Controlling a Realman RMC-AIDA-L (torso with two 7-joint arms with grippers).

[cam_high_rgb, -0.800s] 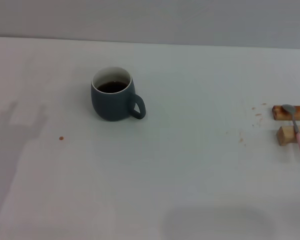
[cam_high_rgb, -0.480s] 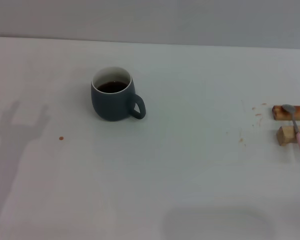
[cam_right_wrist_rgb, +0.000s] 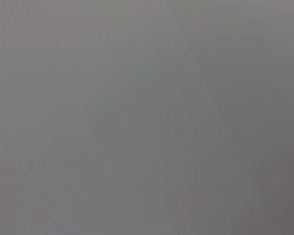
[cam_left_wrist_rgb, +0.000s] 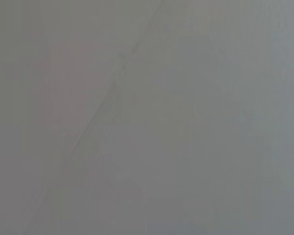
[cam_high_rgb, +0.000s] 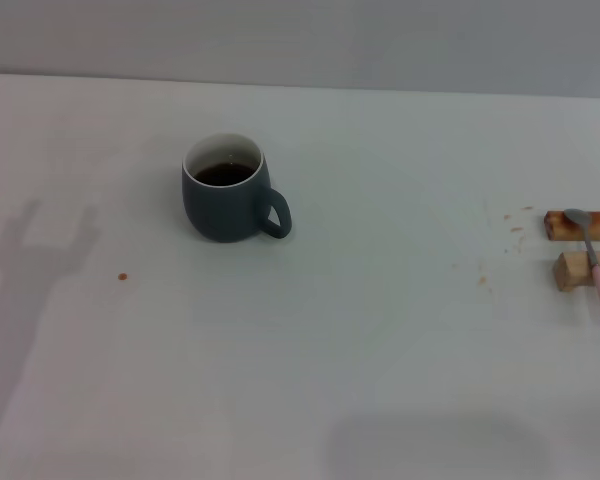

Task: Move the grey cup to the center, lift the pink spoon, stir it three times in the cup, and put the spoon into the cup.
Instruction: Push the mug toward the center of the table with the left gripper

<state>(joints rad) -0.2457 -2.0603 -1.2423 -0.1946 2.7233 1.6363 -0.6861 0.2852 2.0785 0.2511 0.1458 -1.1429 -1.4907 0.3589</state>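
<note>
Grey cup (cam_high_rgb: 227, 200) left, pink spoon (cam_high_rgb: 593, 256) far right

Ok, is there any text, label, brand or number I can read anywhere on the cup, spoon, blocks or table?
None.
The grey cup is plain, no print shows.
The pink spoon and the two wooden blocks under it carry no marking.
The table is unmarked.
Both wrist views show only blank grey.

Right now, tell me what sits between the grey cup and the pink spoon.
In the head view, only bare white table with a few small brown specks separates grey cup from pink spoon.
</note>
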